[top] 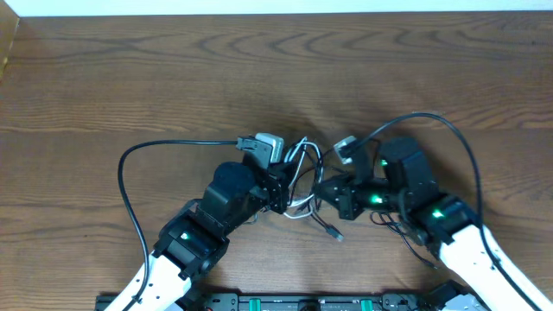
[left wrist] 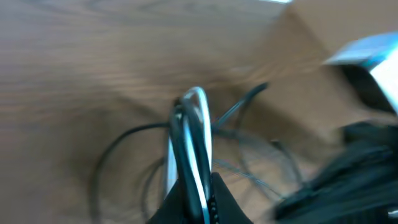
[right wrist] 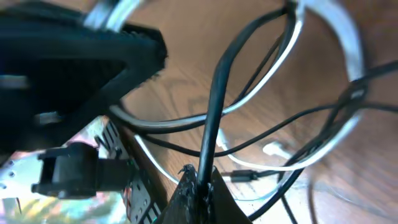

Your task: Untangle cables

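The cables [top: 301, 177] are a small tangle of thin black cords and one white cord held above the wooden table, between my two grippers. My left gripper [top: 278, 192] is shut on a bundle of black and white cable [left wrist: 189, 143] that rises in a loop from its jaws [left wrist: 198, 199]. My right gripper [top: 327, 186] is shut on one black cable [right wrist: 214, 106], held taut above the table from its jaws [right wrist: 202, 183]. White loops [right wrist: 323, 56] and a black plug end [right wrist: 242, 176] lie beneath it. A loose black plug [top: 333, 231] trails toward the front.
Thicker black arm wires arc over the table at left [top: 125, 186] and right [top: 462, 151]. The left arm's body [right wrist: 68, 56] fills the right wrist view's upper left. A cardboard box edge [top: 7, 43] sits at the far left corner.
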Motion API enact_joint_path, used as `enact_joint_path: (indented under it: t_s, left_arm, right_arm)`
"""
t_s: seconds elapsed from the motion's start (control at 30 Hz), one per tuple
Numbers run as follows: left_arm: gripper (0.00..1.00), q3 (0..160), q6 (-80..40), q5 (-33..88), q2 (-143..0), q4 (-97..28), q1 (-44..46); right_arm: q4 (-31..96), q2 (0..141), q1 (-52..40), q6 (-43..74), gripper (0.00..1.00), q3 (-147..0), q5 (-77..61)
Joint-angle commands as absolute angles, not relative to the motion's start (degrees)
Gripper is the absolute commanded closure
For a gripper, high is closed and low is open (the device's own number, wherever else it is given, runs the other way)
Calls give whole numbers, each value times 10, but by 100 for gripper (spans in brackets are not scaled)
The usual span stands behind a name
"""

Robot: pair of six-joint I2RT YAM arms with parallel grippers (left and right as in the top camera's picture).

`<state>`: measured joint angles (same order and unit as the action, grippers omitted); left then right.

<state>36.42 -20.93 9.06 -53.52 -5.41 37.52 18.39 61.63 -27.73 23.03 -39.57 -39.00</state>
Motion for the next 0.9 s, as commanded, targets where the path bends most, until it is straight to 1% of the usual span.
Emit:
enact_joint_path:
  t_s: [0.0, 0.3, 0.47, 0.63, 0.87]
  left_arm:
    - [92, 372, -200, 8, -531, -77, 373]
    - [92, 372, -200, 7, -531, -95, 373]
    - [92, 371, -200, 1, -531, -105, 373]
    - [92, 371, -200, 1, -531, -107, 373]
    - [93, 371, -200, 1, -531, -106, 373]
  right_arm:
    - [198, 564, -241, 233, 99, -400, -394]
    - [234, 428, -94, 249, 99, -400, -394]
    - [238, 387, -34, 264, 99, -400, -394]
    - [253, 379, -3, 276, 99, -400, -398]
    - [309, 379, 1, 252, 99, -400, -398]
